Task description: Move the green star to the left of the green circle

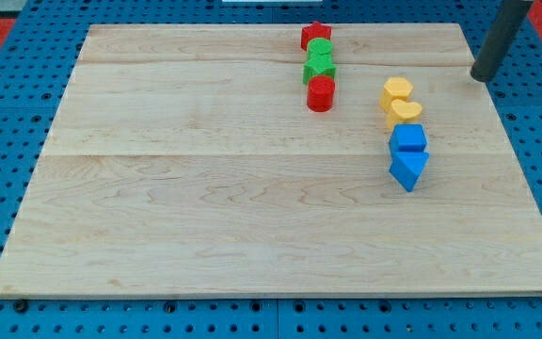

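The green star (319,68) sits near the view's top, in a tight column of blocks. The green circle (320,48) touches it just above. A red star (315,34) is at the column's top and a red cylinder (321,93) is at its bottom. My tip (484,77) is at the board's right edge near the top, far to the right of the green star and touching no block.
Two yellow blocks (396,91) (405,112) and two blue blocks (408,138) (408,169) form a second column right of centre. The wooden board (205,188) lies on a blue pegboard.
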